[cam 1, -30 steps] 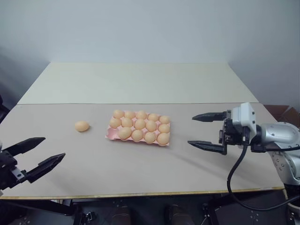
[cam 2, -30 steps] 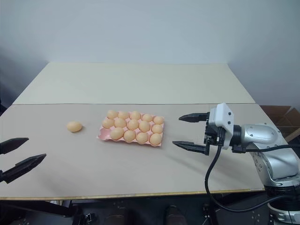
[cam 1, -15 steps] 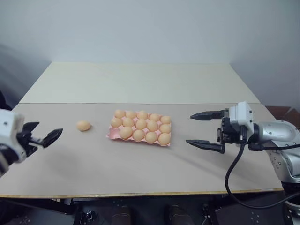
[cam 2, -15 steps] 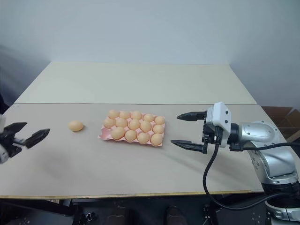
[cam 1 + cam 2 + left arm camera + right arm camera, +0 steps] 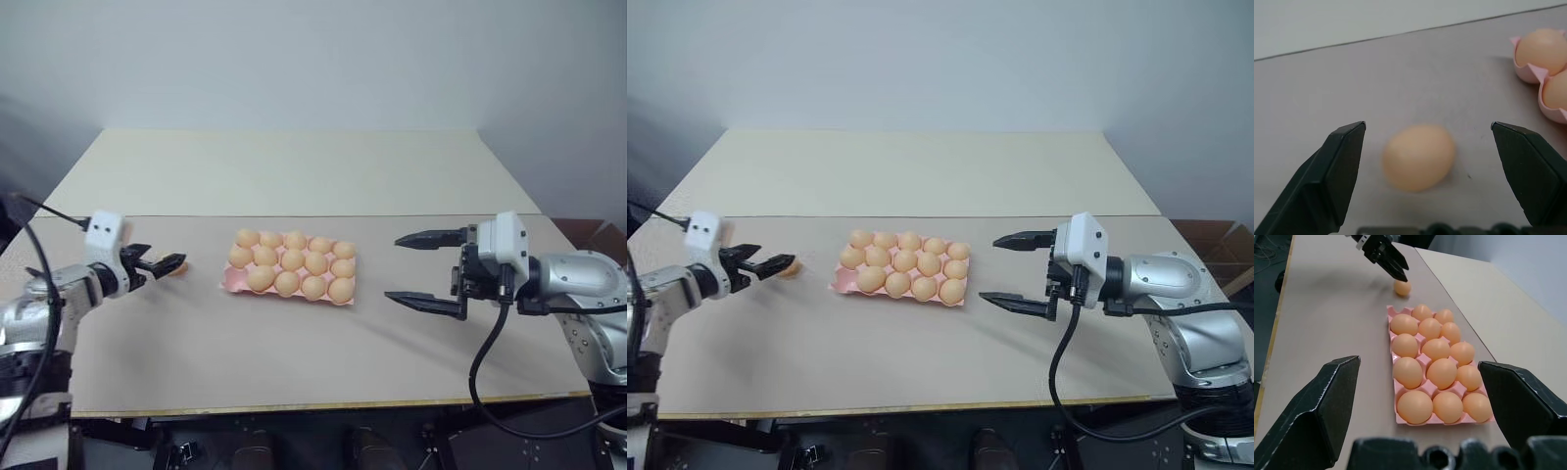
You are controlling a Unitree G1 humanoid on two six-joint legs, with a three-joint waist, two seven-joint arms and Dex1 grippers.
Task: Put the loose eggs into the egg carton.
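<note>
I see a beige desk (image 5: 294, 362) with a paler second tabletop (image 5: 294, 171) butted against its far edge, and a plain grey wall (image 5: 313, 59) behind both.

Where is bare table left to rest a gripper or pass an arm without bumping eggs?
Free: the back panel of the table behind the egg carton; the front strip before it; the gap between it and the open right gripper. Crowded: the stretch beside the carton where the open left gripper straddles the loose egg.

Smooth matt loose egg (image 5: 1419, 156), moulded pulpy egg carton (image 5: 1399, 382), matt table (image 5: 294, 362)
</note>
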